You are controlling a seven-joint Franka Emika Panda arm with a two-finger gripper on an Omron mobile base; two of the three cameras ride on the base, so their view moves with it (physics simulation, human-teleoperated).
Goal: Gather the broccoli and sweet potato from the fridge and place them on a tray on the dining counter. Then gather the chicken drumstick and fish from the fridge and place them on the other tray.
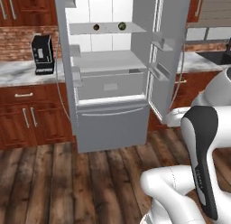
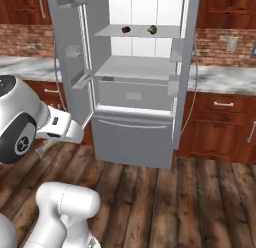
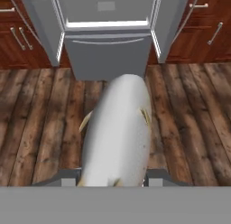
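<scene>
One item in hand: gripper clamped around the fish, fridge ahead of it. Tray drop pending; two dark items left on the fridge shelf.

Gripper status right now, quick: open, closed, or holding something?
Gripper: closed on the fish, pale and long, carried above the wood floor facing the open fridge.

My arm is glossy white, built of fat rounded links with smooth bulging elbows. A long black panel runs down one link, carrying a thin line of pale lettering (too small for me to read). From the right base view I see a dark round joint cap with a small white mark.
</scene>
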